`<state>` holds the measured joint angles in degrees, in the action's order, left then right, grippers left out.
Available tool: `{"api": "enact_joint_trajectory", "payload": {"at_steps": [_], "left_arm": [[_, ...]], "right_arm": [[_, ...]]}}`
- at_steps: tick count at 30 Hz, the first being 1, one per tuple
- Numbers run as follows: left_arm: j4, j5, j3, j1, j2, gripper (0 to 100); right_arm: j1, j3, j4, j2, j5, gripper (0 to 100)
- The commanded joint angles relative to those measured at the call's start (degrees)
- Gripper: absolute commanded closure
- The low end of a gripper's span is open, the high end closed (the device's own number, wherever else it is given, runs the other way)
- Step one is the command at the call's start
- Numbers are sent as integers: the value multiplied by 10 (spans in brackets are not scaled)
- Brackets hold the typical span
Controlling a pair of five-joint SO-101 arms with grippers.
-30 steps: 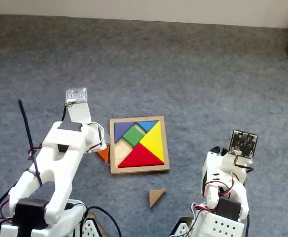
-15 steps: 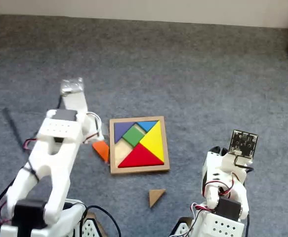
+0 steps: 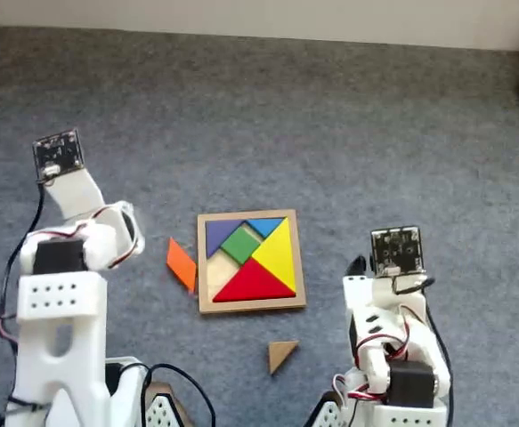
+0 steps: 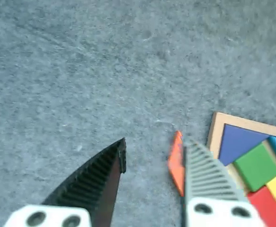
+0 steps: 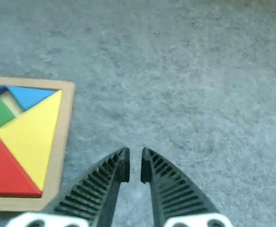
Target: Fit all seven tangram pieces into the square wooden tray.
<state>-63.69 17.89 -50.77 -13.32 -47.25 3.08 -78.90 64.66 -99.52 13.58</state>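
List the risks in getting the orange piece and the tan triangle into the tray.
1. The orange piece lies flat on the carpet close beside the tray; the open left gripper may shove it or nudge the tray instead of gripping.
2. The bare gap along the tray's left side looks narrow; a misturned piece would likely perch on its neighbours.
3. The tan triangle also lies flat, so fingers may slip.

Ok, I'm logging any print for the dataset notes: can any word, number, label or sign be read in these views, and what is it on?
No text here can be read.
Wooden tray, its coloured pieces, orange piece, wooden triangle: plain surfaces, no print.
Left circuit board and right circuit board on the arms: tiny marks, too small to read.
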Motion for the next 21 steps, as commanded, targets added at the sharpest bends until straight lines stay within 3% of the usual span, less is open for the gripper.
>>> {"api": "enact_joint_trajectory", "payload": {"at_steps": [1, 9, 16, 21], "left_arm": [[5, -55, -14, -23, -36, 966], [71, -85, -119, -73, -49, 979], [135, -85, -181, -88, -49, 979], [135, -85, -182, -88, -44, 979]], "right_arm": [[29, 119, 15, 120, 4, 938], [118, 262, 89, 332, 2, 938], [239, 158, 88, 311, -4, 896], [298, 123, 100, 282, -83, 862]]}}
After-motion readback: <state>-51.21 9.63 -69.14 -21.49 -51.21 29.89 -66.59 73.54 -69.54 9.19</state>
